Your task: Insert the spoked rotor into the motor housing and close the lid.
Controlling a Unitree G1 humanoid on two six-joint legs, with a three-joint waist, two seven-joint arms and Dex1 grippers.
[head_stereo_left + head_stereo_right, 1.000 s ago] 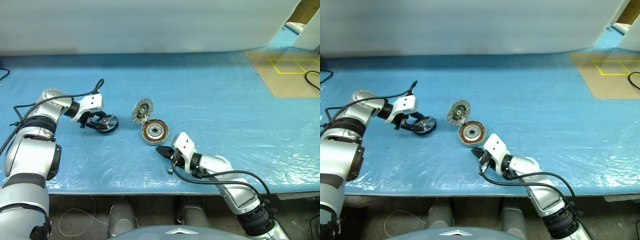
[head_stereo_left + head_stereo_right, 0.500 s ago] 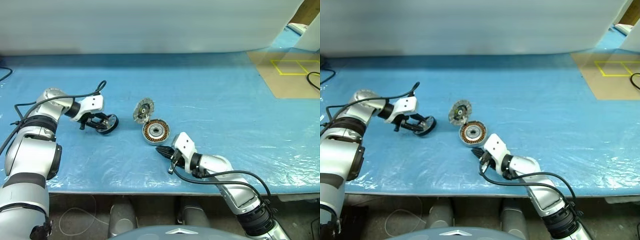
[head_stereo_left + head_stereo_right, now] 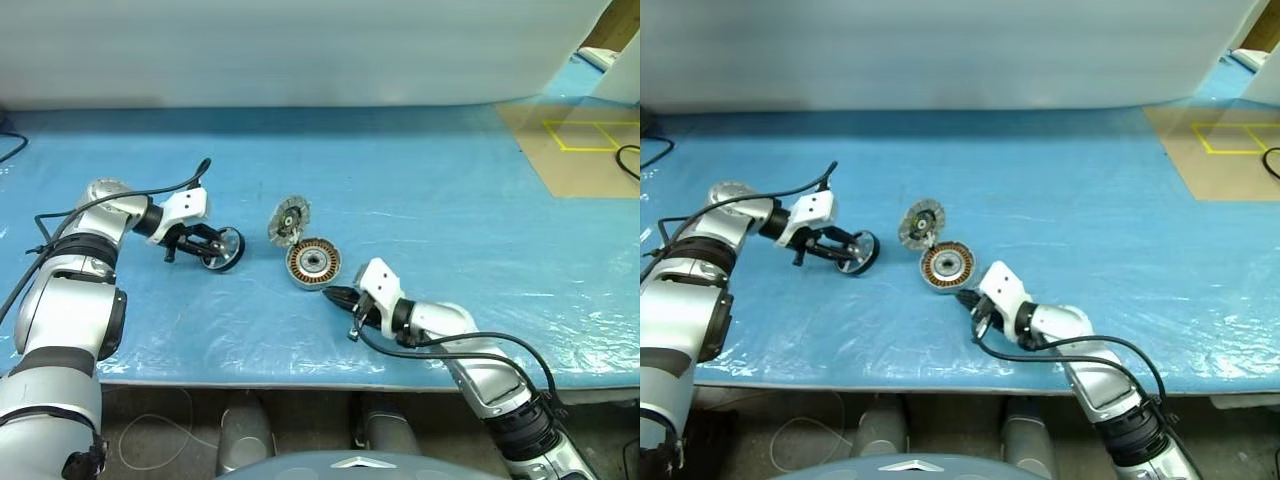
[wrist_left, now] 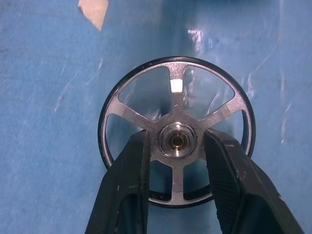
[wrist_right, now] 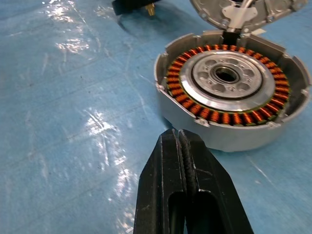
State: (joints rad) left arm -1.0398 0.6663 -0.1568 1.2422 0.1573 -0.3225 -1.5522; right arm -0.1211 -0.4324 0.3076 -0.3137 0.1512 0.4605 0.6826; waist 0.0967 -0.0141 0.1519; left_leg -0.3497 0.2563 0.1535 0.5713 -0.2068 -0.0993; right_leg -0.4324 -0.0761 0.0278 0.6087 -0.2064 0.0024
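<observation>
Blue plastic sheet (image 3: 420, 190) covers the table in the head views. Left gripper (image 3: 222, 249) at left holds the spoked rotor (image 3: 228, 249) tilted up on edge, its 2 fingers clamped on either side of the hub. Motor housing (image 3: 313, 264) lies flat near the middle, copper windings up. Lid (image 3: 288, 220) stands tilted just beyond it, at its far-left edge, touching it. Right gripper (image 3: 333, 294) is just near-right of the housing, fingers pressed together, nothing held. Tan board with yellow tape lines (image 3: 575, 140) at far right.

Left wrist view: rotor (image 4: 176, 131) faces the camera, dark rim, 6 silver spokes, hub in the centre. 2 black fingers (image 4: 127, 183) sit on either side of the hub, touching it.

Right wrist view: housing (image 5: 231, 85) close ahead of the right gripper (image 5: 181, 141), ring of orange windings around a pale centre with a bore. Fingertips closed on each other, apart from the housing wall. Lid edge (image 5: 243, 10) rises behind the housing.
</observation>
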